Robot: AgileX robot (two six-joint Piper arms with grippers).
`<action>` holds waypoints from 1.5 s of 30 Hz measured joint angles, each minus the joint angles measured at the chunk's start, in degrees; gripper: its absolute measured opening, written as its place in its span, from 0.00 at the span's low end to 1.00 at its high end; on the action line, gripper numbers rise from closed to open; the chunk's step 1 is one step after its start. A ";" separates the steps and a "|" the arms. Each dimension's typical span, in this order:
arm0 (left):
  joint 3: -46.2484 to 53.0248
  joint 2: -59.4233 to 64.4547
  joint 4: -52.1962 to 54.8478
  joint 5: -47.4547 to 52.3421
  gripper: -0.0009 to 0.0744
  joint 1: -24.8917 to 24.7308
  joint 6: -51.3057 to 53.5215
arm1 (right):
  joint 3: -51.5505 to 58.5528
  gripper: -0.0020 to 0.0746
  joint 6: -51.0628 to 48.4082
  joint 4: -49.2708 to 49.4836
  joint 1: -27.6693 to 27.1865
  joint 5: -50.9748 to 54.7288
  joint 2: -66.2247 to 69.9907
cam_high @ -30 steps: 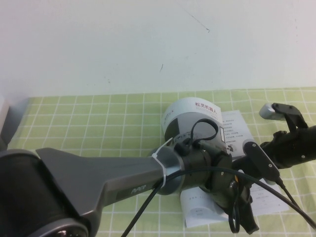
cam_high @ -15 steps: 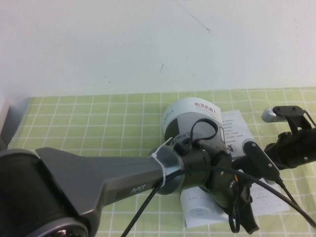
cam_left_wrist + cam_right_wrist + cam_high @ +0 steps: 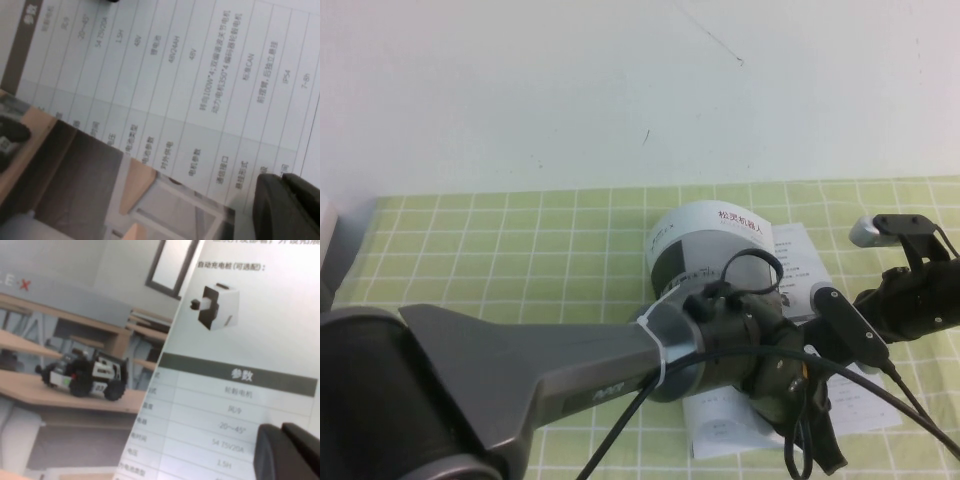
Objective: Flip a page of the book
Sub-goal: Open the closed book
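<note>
So the book (image 3: 802,262) is lying open on the green checked tablecloth (image 3: 500,250), right under both pincers. The left gripper (image 3: 287,210) is being held low over the near part of the brochure, at the end of the big grey arm that is filling the foreground of the high view. In its wrist view the two dark fingertips (image 3: 275,200) are being pressed together with only a thin seam between them. Whether any paper is being pinched there can't be told.

The page (image 3: 708,235) is being bowed up into a rounded hump just beyond the left gripper, on the far side of it. Red Chinese characters are showing along the hump's top white border. Just beside those fingertips a spec table is being shown on white paper, with the edge of the desk photo right next to it.

The right gripper (image 3: 287,455) is being reached in from the right side and is hanging close over the book too. Its fingertips (image 3: 272,450) are also being held closed against each other. Next to them a parameter table and a small white charger picture are being seen. A bit further from them, the glossy cover photo of a wheeled robot on a wooden desk is being overlapped onto that table page.
</note>
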 joint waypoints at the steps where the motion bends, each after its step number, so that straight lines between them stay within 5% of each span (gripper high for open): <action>1: 0.00 -0.27 2.17 0.23 0.01 0.00 -2.17 | 0.00 0.04 0.00 0.10 0.00 0.00 0.00; 10: 0.37 -1.12 24.47 5.58 0.01 -0.12 -22.84 | 0.00 0.04 0.00 0.68 0.00 0.48 0.23; 27: 1.09 -5.20 50.42 14.40 0.01 0.33 -45.70 | -0.13 0.04 2.10 -0.63 0.00 0.59 0.23; 45: 1.09 -5.27 50.84 17.01 0.01 19.45 -55.35 | -0.46 0.04 4.18 -3.52 0.10 0.91 0.23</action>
